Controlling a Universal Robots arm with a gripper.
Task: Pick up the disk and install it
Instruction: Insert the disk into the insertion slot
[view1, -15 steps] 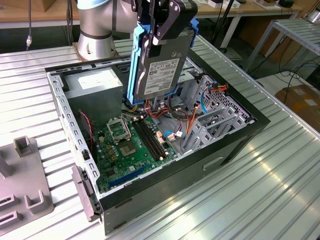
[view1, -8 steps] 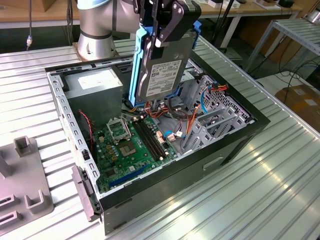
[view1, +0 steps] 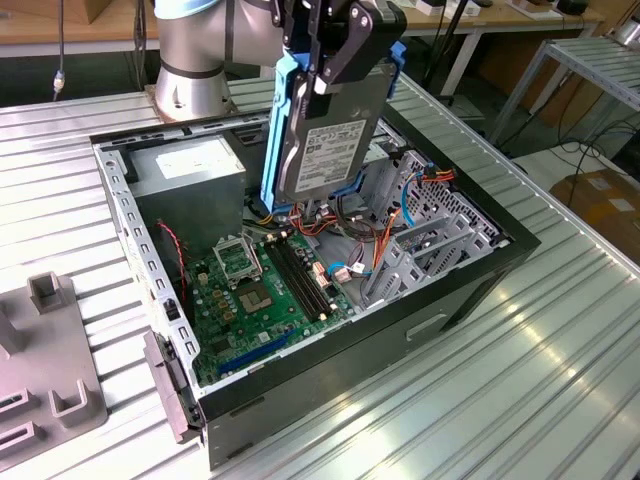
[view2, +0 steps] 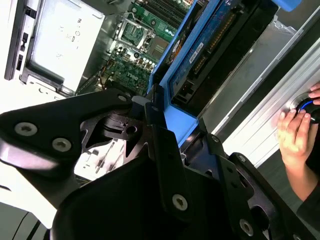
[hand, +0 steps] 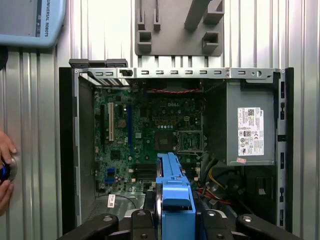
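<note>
The disk (view1: 330, 130), a grey metal drive with a pale label in a bright blue rail, hangs on edge above the open computer case (view1: 400, 340). My gripper (view1: 338, 55) is shut on its upper end, black fingers clamped across the blue rail. In the second wrist view the disk (view2: 186, 52) runs away from the gripper (view2: 165, 135) toward the motherboard. The first wrist view looks straight down: the disk's blue edge (hand: 172, 185) sits over the motherboard (hand: 150, 135), with the gripper (hand: 172, 222) behind it. A grey metal drive cage (view1: 425, 240) stands inside the case at the exterior view's right.
A grey power supply (view1: 190, 170) fills one corner of the case (hand: 70, 150). Orange and red cables (view1: 350, 225) lie under the disk. A grey slotted fixture (view1: 50, 380) lies on the ribbed table beside the case. A person's hand (view2: 295, 135) rests on a knob by the case.
</note>
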